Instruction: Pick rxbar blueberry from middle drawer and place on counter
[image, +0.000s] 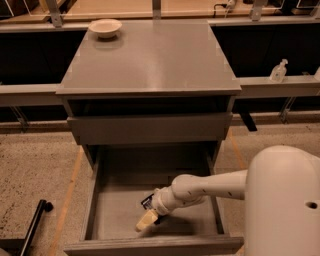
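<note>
The white arm's cream-tipped gripper (149, 218) hung low inside the open, wide grey middle drawer (150, 245), close to its front wall. The small dark-wrapped rxbar blueberry (147, 202) lay right against the gripper's far side; whether the gripper was clamped on it could not be told. The glossy grey counter (150, 60) stood well above, carrying a cream bowl (105, 27)

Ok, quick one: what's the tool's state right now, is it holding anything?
The tool: down inside the open middle drawer, right beside the rxbar blueberry; open, closed or holding cannot be told.
</note>
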